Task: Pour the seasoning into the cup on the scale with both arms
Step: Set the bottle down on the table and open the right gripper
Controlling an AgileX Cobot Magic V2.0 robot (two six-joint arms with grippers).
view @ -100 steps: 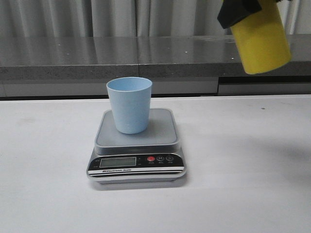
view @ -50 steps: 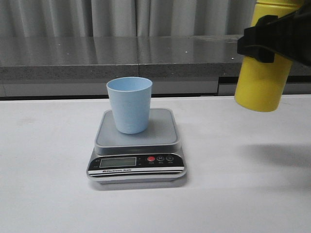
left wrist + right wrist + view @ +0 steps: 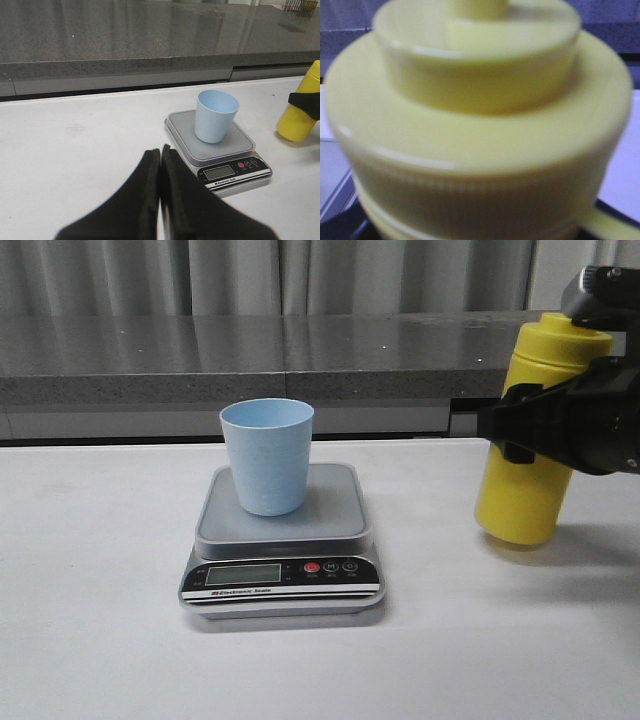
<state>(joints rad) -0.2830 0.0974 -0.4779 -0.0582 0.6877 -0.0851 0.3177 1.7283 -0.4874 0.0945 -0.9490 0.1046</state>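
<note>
Right gripper (image 3: 575,430) clamped around the middle of the seasoning bottle (image 3: 530,495), black fingers wrapping the yellow body from the right side; bottle close to upright with a slight lean, base at or just above the white table (image 3: 100,640), contact not clear from the front view. Bottle sits well to the right of the scale (image 3: 282,540), apart from it. Right wrist view filled by the bottle's ribbed yellow cap (image 3: 480,125), very close and blurred; a strip of yellow tether (image 3: 607,225) runs off at the lower corner; nozzle tip out of view. Left gripper (image 3: 160,200) low in its own wrist view, the two black fingers (image 3: 137,200) pressed together, nothing between them, hovering over bare table nearer the robot than the scale. Left gripper not seen in the front view. Cup (image 3: 266,455) pale blue, upright, mouth open, standing on the grey platform of the scale, set toward the platform's left and rear part. Inside of the cup not readable from either view. Scale's black front panel faces the robot, LCD display (image 3: 242,574) lit grey, digits too small to read; red button (image 3: 311,567) and two dark buttons just right of the display. Grey stone ledge (image 3: 250,360) runs behind the table, curtain (image 3: 300,275) behind that.
</note>
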